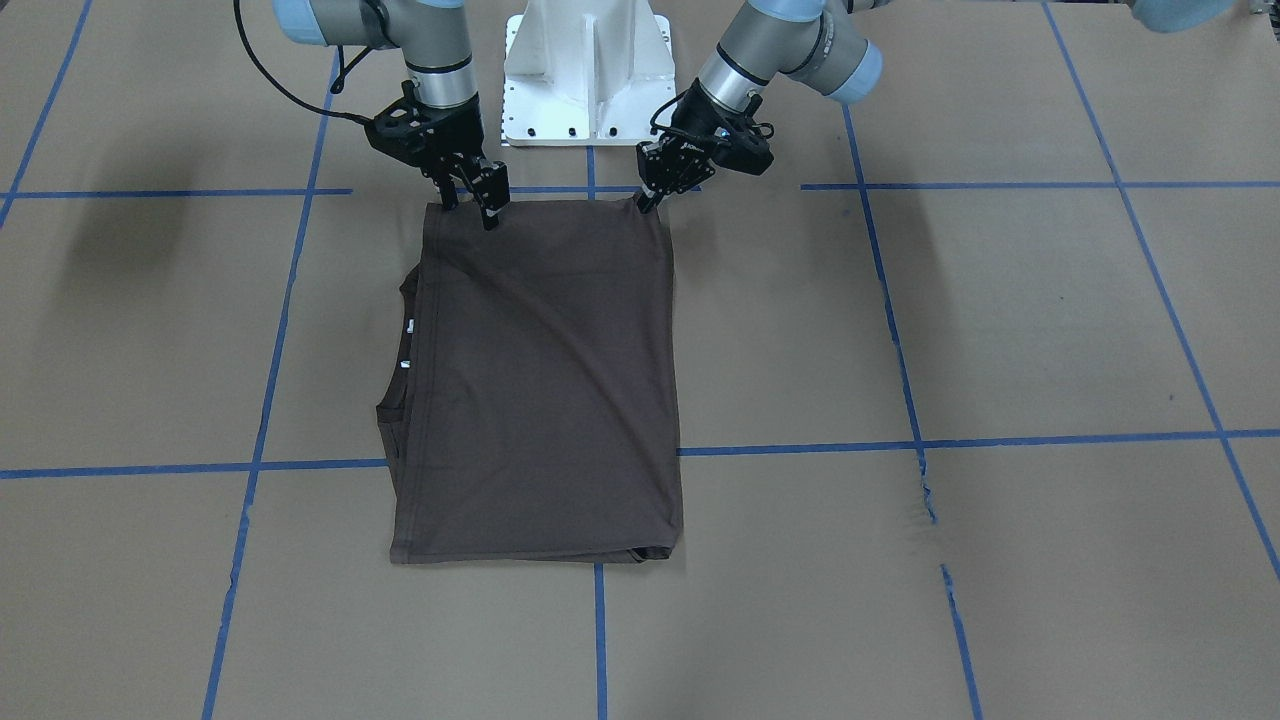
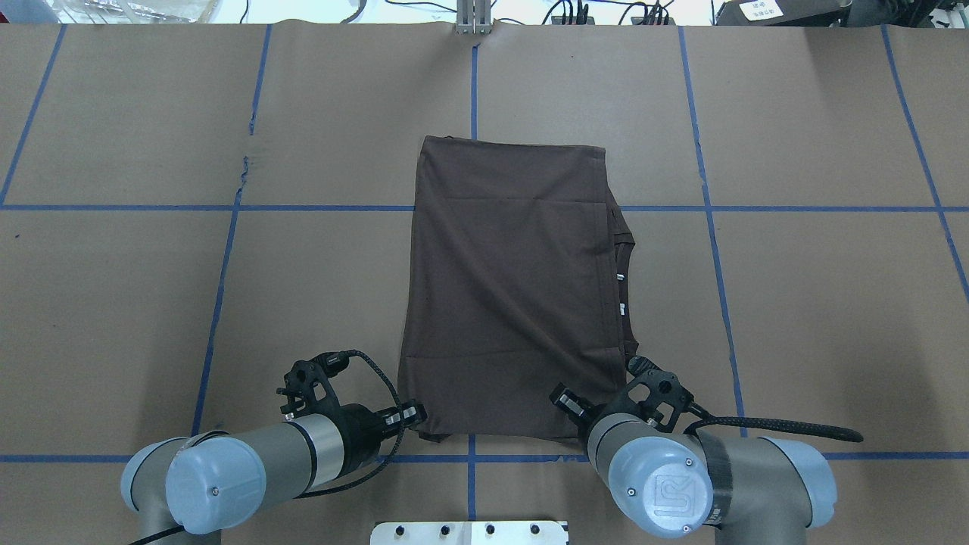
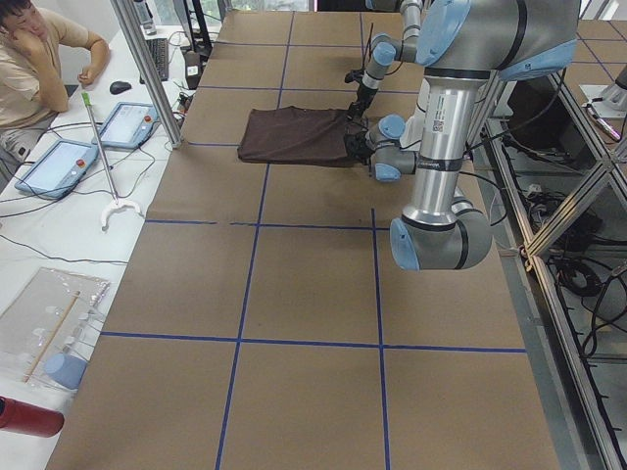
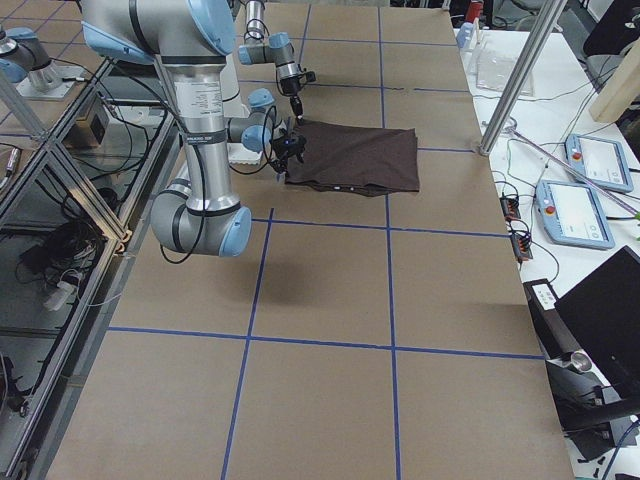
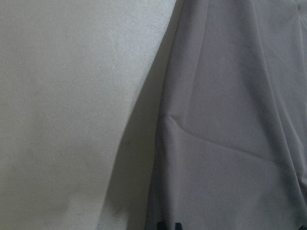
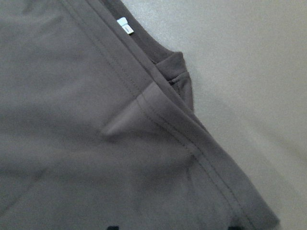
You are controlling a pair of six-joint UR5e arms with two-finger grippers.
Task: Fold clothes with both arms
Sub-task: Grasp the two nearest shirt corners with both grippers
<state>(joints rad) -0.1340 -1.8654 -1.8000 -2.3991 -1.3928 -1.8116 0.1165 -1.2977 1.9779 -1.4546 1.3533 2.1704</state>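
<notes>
A dark brown T-shirt (image 1: pixel 540 380) lies folded into a tall rectangle on a table (image 1: pixel 1000 320) covered in brown paper and marked with blue tape lines (image 1: pixel 900 445). It sits midway between the table's left and right ends. One short edge is close to the robot-side edge, in front of the white pedestal base (image 1: pixel 588 70). The collar (image 1: pixel 388 408) and white neck tags (image 1: pixel 411 326) peek out along the long edge on the robot's right.

Both grippers are at the short edge nearest the robot, one at each corner. The right gripper (image 1: pixel 470 212) has its fingers apart, tips down on the cloth and straddling the hem, with nothing clamped. The left gripper (image 1: pixel 642 203) narrows to a point on the other corner. Its fingers appear pressed together on the T-shirt, which peaks up slightly there.

The step in hand looks like taking both near corners, ready to fold that edge over toward the far edge. To do it well, the right fingers should close on every layer at the corner, not just the top one. Both corners should then rise together and level, so the fold line stays square across the shirt. The loose collar side could drag or bunch if one arm leads.

The right arm (image 1: pixel 430 40) drops almost straight down, wrist vertical. The left arm (image 1: pixel 770 50) slants in from the outer side, its gripper tilted toward the shirt.
</notes>
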